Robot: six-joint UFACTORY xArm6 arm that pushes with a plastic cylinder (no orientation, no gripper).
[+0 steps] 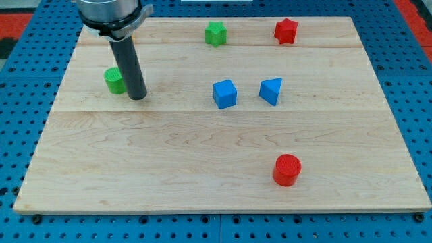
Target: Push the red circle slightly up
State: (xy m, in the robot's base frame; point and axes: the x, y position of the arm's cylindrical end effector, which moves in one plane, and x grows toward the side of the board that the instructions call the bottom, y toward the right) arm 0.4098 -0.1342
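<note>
Rod-ended, my tip point(138, 97) grasps nothing and is set down just right of the green cylinder point(114, 80). Well apart, near the board's point(169, 169) bottom right, the red circle point(287, 169) is left untouched, so an approach from below it is judged necessary.

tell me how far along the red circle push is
Nothing looks done yet: the red circle sits near the view's bottom right, with nothing touching it. In hand: my tip rests far off at the view's upper left, just right of the green cylinder. Left: travel across the board, get below the red circle, then nudge it slightly up toward the blue blocks.
</note>
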